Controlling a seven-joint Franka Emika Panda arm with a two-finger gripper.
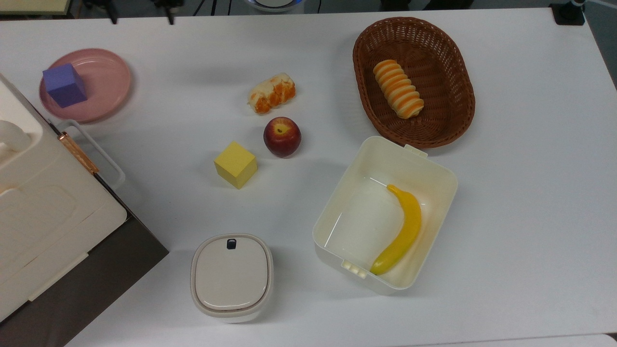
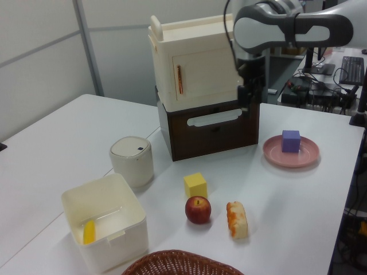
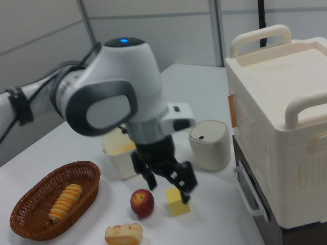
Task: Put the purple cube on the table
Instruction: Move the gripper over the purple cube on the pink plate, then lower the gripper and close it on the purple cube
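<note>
Spread and empty, my jaws (image 3: 167, 184) hang above the counter (image 1: 520, 202), fingers pointing down. Well apart from them, the purple cube (image 1: 64, 85) sits on the pink plate (image 1: 103, 79) near the counter's corner (the top view's upper left), just beside the cream box (image 1: 43, 202). Mid-counter, the yellow cube (image 1: 235, 164) stands near the apple (image 1: 282, 136).

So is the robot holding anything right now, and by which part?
Nothing is held. The gripper has its fingers spread with empty space between them, and the purple cube sits untouched on the pink plate.
</note>
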